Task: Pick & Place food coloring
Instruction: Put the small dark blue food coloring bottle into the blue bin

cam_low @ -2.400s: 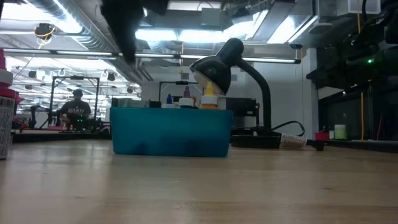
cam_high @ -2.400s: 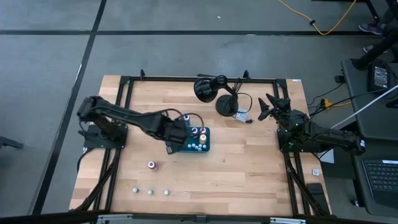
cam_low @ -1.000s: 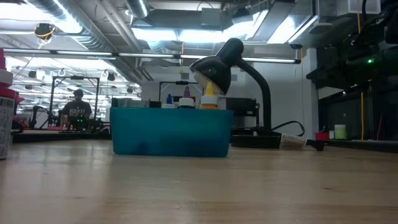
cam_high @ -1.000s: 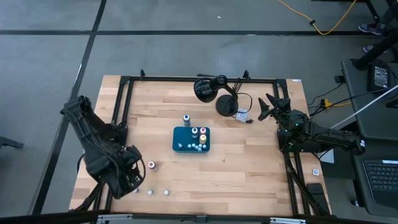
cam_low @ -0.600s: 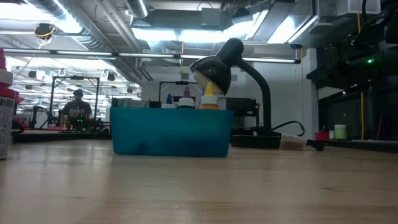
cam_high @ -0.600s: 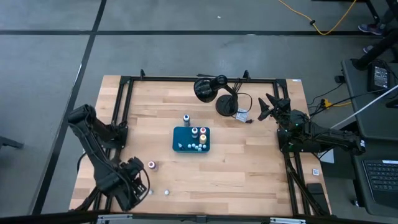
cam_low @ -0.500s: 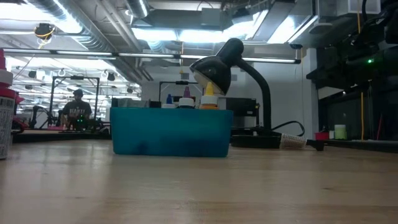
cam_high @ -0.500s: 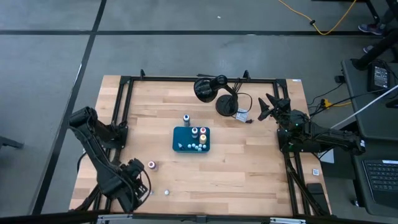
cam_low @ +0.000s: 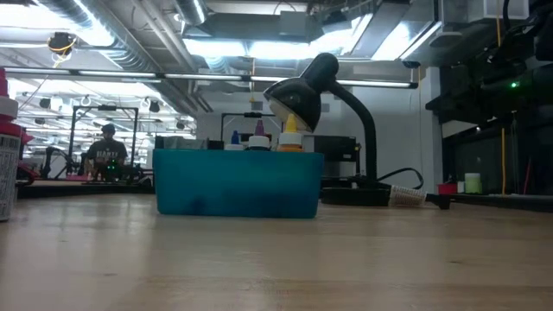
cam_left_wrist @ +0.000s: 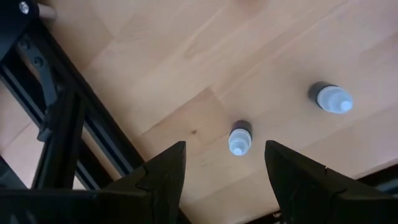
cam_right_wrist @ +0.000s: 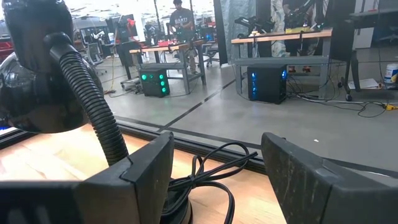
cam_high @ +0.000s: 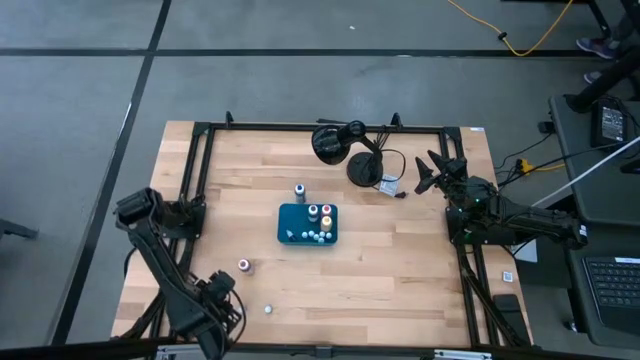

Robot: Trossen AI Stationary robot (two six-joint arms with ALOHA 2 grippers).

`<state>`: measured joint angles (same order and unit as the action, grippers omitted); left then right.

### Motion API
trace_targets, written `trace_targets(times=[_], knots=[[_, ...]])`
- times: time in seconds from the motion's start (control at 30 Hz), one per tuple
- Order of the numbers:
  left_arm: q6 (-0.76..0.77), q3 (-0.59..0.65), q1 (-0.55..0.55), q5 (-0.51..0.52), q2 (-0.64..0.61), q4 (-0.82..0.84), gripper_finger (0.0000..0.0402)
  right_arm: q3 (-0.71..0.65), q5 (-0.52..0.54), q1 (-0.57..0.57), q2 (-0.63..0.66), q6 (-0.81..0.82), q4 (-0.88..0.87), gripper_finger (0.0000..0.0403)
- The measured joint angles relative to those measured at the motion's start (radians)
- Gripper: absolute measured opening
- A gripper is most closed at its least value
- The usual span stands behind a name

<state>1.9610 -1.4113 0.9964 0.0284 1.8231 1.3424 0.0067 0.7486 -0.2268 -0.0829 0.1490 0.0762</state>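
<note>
While the left gripper (cam_left_wrist: 224, 168) hangs released over a small bottle (cam_left_wrist: 239, 138) at lower left, a skewed descent could topple it.

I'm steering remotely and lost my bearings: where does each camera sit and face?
High: overhead, straight down; both arms, teal rectangular tray.
Low: table height, level; tray, black desk lamp; right arm at upper right.
Left wrist: looks down past open left gripper at two tiny pale bottles.
Right wrist: past open right gripper at lamp.
Shared: the lamp.
</note>
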Motion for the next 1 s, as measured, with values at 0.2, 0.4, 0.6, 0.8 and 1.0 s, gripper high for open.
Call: trace_targets(times=[0.2,0.4,0.6,0.8,1.0], knots=[[0.043,0.0,0.02,0.0,0.032,-0.007,0.0212,0.0,0.0,0.0,0.0,0.0,0.0,0.0244],[0.06,0.0,0.031,0.004,0.069,-0.03,0.0212,0.0,0.0,0.0,0.0,0.0,0.0,0.0244],[0.059,0.0,0.032,0.005,0.115,-0.064,0.0212,0.0,0.0,0.0,0.0,0.0,0.0,0.0244],[0.068,0.0,0.04,0.006,0.135,-0.07,0.0212,0.0,0.0,0.0,0.0,0.0,0.0,0.0244],[0.069,0.0,0.049,0.007,0.165,-0.091,0.0212,0.0,0.0,0.0,0.0,0.0,0.0,0.0244]])
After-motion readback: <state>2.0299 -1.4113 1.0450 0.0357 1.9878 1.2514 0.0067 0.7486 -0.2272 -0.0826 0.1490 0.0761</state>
